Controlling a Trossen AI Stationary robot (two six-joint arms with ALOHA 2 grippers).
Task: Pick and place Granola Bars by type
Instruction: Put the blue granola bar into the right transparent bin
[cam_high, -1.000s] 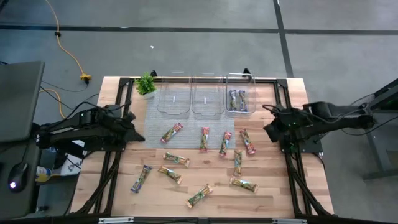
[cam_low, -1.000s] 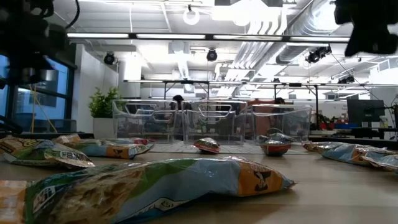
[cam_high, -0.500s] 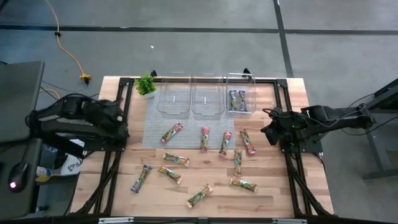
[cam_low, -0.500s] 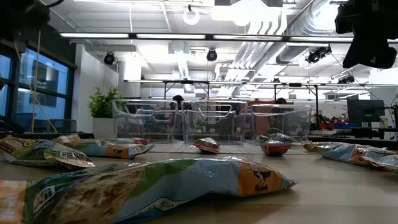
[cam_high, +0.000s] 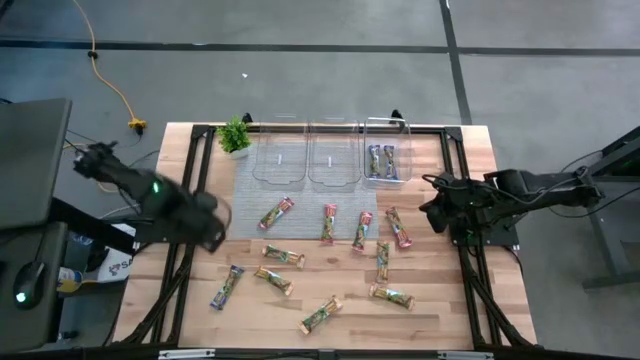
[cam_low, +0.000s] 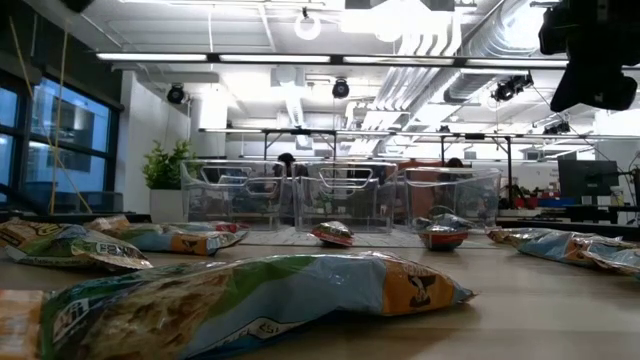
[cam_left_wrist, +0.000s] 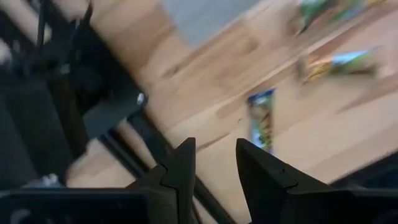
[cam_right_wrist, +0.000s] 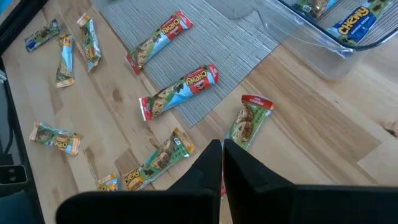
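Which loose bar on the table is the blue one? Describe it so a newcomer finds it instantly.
Start at the wooden table in the high view and go to its near-left part, below the grey mat. The blue-wrapped bar lies there, farthest left of all. Its neighbours are green-and-tan or red-ended.

Wooden table (cam_high: 450, 300): granola bars (cam_high: 329, 223), bins (cam_high: 333, 160)

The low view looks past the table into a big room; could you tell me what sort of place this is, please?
Probably an open-plan lab or industrial workspace. Exposed ducts and pipes run under the ceiling with strip lights, a monitor stands on a far bench, and the wooden table sits on a bare concrete floor.
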